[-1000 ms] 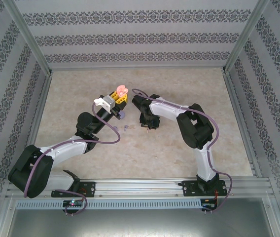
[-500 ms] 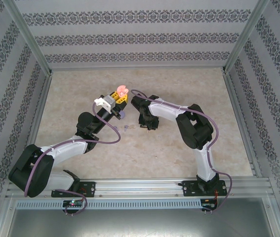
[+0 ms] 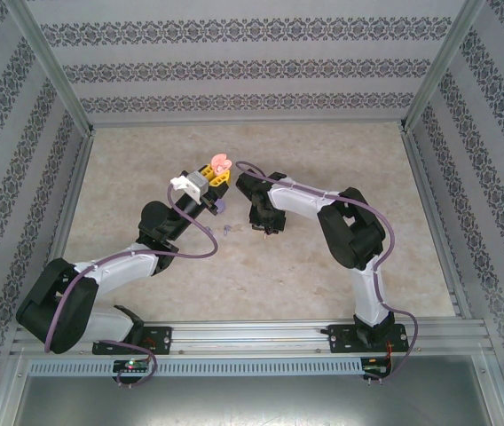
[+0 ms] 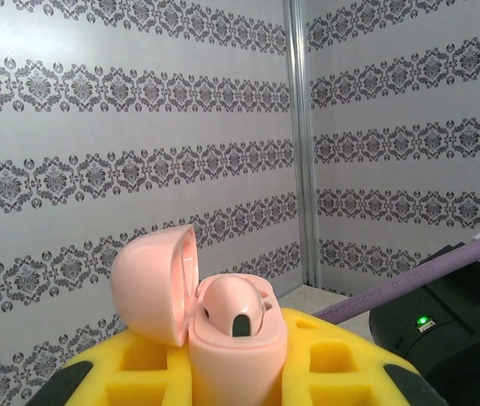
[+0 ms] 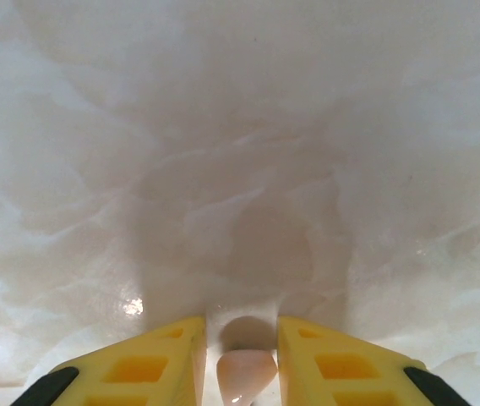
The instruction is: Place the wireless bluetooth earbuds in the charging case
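Note:
My left gripper [image 4: 238, 376] is shut on the pink charging case [image 4: 242, 351], holding it upright above the table. Its lid [image 4: 151, 283] stands open, and one pale pink earbud [image 4: 231, 306] sits in a slot. From above, the case [image 3: 220, 163] shows at the tip of the left gripper [image 3: 214, 174]. My right gripper [image 3: 264, 227] points down at the table. A second pale pink earbud [image 5: 245, 375] lies between its yellow fingers [image 5: 160, 359]. The jaws stand narrowly around it, with a thin gap still on the left side.
Small purple pieces lie on the marbled table [image 3: 341, 160]: one [image 3: 221, 206] by the left arm and a smaller one [image 3: 227, 229] between the arms. Patterned walls enclose the table on three sides. The two grippers are close together.
The right wrist has edged slightly left over the table. The left arm and the pink case have stayed still.

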Controlling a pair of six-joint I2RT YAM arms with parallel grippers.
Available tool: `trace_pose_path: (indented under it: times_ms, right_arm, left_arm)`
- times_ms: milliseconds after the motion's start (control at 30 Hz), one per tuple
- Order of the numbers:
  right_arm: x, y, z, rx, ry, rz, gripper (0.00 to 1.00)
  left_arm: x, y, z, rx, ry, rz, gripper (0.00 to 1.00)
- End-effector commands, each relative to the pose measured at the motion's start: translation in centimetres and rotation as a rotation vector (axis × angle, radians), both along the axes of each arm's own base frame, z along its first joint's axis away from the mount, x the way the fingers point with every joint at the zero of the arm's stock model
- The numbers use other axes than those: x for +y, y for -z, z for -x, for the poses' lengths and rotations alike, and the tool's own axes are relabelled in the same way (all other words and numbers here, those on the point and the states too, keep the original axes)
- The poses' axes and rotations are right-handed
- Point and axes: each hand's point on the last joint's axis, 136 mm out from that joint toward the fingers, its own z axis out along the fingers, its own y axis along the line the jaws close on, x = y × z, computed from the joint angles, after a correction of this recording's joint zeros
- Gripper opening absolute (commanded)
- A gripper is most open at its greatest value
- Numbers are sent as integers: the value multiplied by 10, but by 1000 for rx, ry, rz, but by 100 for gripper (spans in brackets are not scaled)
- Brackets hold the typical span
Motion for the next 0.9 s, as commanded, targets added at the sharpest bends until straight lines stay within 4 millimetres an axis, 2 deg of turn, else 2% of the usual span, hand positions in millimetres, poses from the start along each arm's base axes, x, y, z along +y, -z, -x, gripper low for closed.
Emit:
trace_pose_path:
  times_ms: [0,67,100,867]
  right_arm:
    - [-5,5,16,40,-3,25,30]
    - [-5,4,18,42,-6,25,37]
    - [-5,4,18,41,-7,24,37]
    - [-3,4,29,46,-24,20,31]
  left_arm:
    - [5,-20,4,-58,7,49,0]
    - [5,-19,4,-56,8,47,0]
    - [5,-19,3,-55,7,46,0]
    - [3,-18,1,-51,12,50,0]
